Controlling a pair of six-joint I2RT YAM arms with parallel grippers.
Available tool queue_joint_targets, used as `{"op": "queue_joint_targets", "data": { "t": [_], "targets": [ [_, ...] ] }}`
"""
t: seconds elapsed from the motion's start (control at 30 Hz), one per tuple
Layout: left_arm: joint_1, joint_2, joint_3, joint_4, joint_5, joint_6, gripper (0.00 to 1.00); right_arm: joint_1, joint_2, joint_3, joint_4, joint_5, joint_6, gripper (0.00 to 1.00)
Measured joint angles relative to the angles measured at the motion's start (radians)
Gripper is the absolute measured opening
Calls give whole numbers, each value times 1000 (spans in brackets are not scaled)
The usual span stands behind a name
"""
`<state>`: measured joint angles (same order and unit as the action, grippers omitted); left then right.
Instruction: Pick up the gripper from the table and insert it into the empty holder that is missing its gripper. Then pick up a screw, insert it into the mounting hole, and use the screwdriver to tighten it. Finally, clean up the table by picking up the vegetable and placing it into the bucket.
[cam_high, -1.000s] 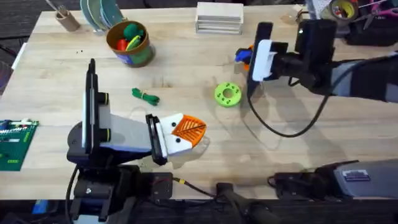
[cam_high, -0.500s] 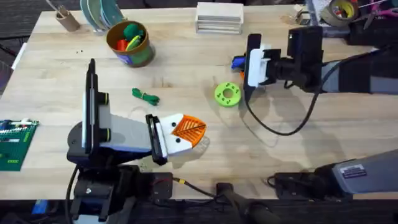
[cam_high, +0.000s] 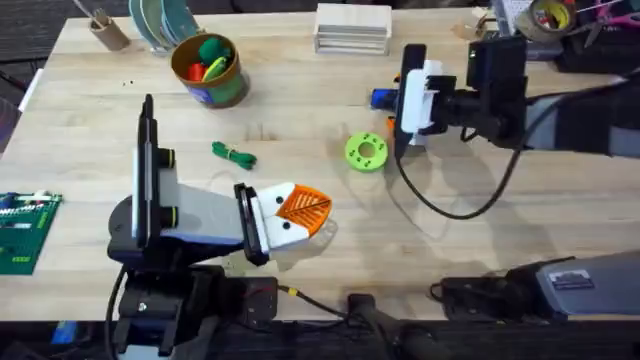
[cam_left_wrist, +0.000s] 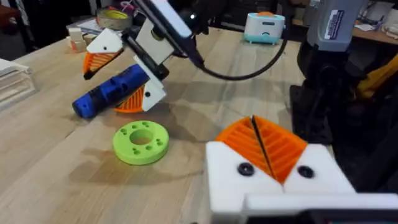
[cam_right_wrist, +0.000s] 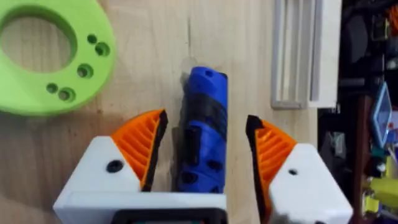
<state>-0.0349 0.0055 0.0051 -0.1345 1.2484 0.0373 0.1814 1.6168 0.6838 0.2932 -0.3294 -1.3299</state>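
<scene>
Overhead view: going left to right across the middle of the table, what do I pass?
Thin dark-green squiggly toy vegetable → bright green round plastic disc with holes → right claw over the blue pen-shaped screwdriver.

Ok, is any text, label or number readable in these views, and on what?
Nothing can be read.
White sticker on the right arm's base: print too blurred.
Green circuit board at the table's left edge: white markings too small.
</scene>
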Motion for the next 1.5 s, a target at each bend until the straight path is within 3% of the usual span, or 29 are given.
{"op": "queue_joint_targets", "data": {
  "t": [0.03, 0.1, 0.23, 0.3, 0.37, 0.5, 0.57, 0.6, 0.77, 0.8, 1.07, 1.3, 1.5],
  "targets": [
    [0, 0, 0, 0, 0, 1, 52, 1, -23, -5, -4, 0, 26, 801],
    [0, 0, 0, 0, -2, -3, 269, 2, -78, -8, -7, 0, 95, 801],
    [0, 0, 0, 1, -4, 0, 881, 2, -224, -8, -2, 0, 290, 801],
    [0, 0, 0, 1, -4, -3, 984, 2, -286, -8, -2, 0, 379, 801],
    [0, 0, 0, 0, -4, -6, 946, 2, -336, -8, -6, 0, 459, 801],
    [0, 0, 0, 0, -4, -7, 307, 2, -394, -8, -40, 0, 562, 801],
    [0, 0, 0, 1, -5, -3, 48, 2, -408, -8, -66, 0, 595, 801],
    [0, 0, 0, 1, -5, 2, 160, 2, -413, -8, -81, 0, 612, 801],
    [0, 0, 0, 1, -7, -1, 930, 2, -435, -8, -140, 0, 760, 801],
    [0, 0, 0, 1, -7, -3, 973, 2, -440, -8, -142, 0, 802, 801],
    [0, 0, 0, 10, -32, 5, 993, 2, -452, -8, -174, 0, 1105, 801],
    [0, 0, 35, -22, -178, -62, 992, 2, -452, -8, -183, -1, 1251, 801],
    [0, 12, 282, -456, -461, -100, 991, 2, -452, -8, -182, -1, 1305, 800]
  ]
}}
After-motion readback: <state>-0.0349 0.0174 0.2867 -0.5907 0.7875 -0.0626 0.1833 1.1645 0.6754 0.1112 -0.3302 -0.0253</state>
